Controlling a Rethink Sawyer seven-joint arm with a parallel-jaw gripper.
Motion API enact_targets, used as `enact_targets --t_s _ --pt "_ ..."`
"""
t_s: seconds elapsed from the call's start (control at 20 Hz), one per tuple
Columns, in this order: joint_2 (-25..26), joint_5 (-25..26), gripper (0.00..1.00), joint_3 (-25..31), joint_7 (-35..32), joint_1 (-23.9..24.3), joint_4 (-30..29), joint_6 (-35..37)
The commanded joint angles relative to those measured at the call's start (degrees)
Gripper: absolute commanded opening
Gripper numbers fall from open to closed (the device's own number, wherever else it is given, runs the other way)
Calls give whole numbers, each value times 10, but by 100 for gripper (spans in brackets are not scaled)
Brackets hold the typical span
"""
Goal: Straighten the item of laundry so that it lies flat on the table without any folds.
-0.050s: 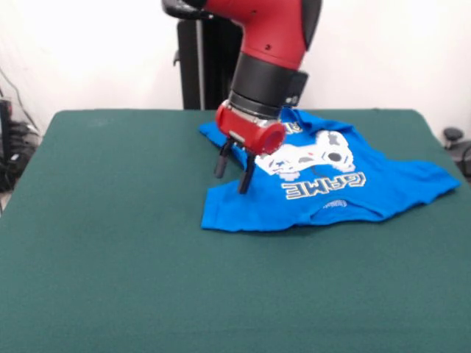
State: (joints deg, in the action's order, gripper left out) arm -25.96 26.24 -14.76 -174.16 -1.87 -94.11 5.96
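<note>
While our tool (233, 176) hovers with fingers apart and empty over the T-shirt's (324, 193) left edge, the shirt lies rumpled on the far right of the desk (110, 250). Risk: pinching two layers there would drag the fold along, not flatten it.

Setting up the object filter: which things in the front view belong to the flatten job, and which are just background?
Job:
- blue T-shirt, rumpled, with folds
- green table
- hand, fingers apart, above the shirt's left part

Background:
- black pedestal behind the table
- cables and gear off the left edge
- dark object off the right edge
</note>
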Motion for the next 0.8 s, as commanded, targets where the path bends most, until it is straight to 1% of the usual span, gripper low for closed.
enact_targets --t_s 0.05,0.1,0.35,0.45,0.55,0.7,0.75,0.8 --pt "75 -7 100 19 -18 -19 40 -73" --pt "86 -9 100 11 -23 -24 46 -83" --pt "161 -44 100 -76 -48 -83 89 -126" --pt "190 -61 100 -87 -46 -90 103 -136" --pt "199 -65 100 -65 -34 -72 106 -151" --pt "193 -58 100 -28 -20 -48 100 -145" --pt "186 -47 100 -9 -11 -35 96 -134" --pt "172 -31 100 21 3 -13 88 -117"
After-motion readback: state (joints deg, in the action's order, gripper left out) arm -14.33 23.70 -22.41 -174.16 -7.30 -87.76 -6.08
